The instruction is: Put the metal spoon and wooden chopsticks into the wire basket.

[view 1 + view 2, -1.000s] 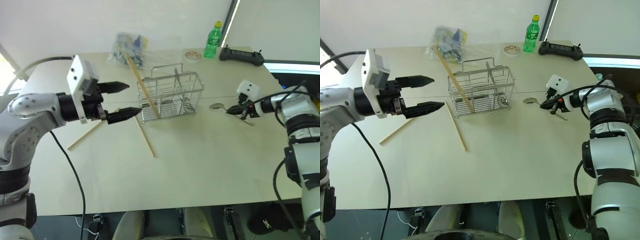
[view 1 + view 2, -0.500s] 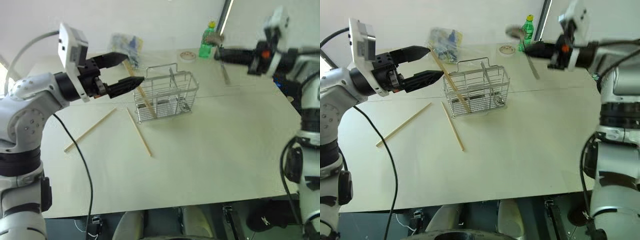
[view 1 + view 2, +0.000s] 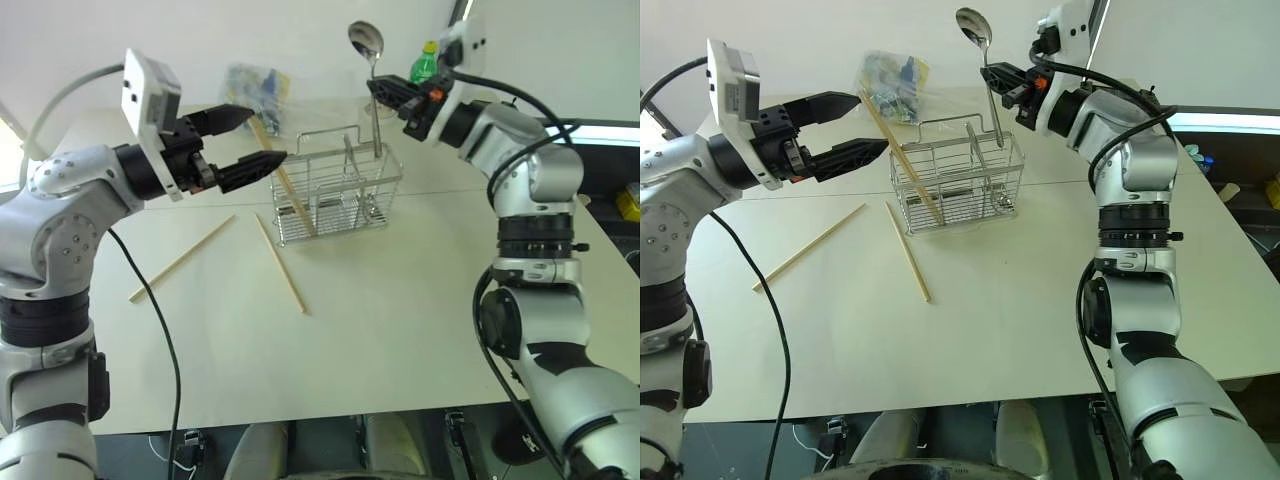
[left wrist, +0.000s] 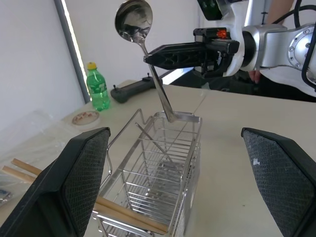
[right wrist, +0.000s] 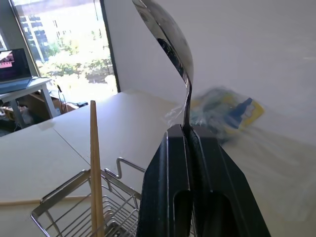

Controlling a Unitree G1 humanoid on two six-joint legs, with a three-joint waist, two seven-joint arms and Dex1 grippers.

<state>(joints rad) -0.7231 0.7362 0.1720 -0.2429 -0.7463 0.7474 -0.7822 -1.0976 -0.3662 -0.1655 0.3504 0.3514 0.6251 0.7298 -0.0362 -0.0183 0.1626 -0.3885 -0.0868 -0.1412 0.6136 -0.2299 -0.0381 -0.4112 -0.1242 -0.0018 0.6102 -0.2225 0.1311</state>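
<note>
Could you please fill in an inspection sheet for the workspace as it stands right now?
Surface: pale table.
Job's things: metal spoon upright, bowl up, handle tip at the wire basket rim; two chopsticks lean in the basket, two chopsticks lie on the table.
Clutter: plastic bag, green bottle, tape roll, black controller.
Grippers: right gripper shut on the spoon; left gripper open, empty.
Cables: black cable hanging below the left arm.
Surroundings: white wall, window.

One metal spoon [image 3: 365, 42]; four wooden chopsticks [image 3: 280, 264]; one wire basket [image 3: 338, 197]; one bottle [image 3: 425, 65]; one bag [image 3: 256, 90].
</note>
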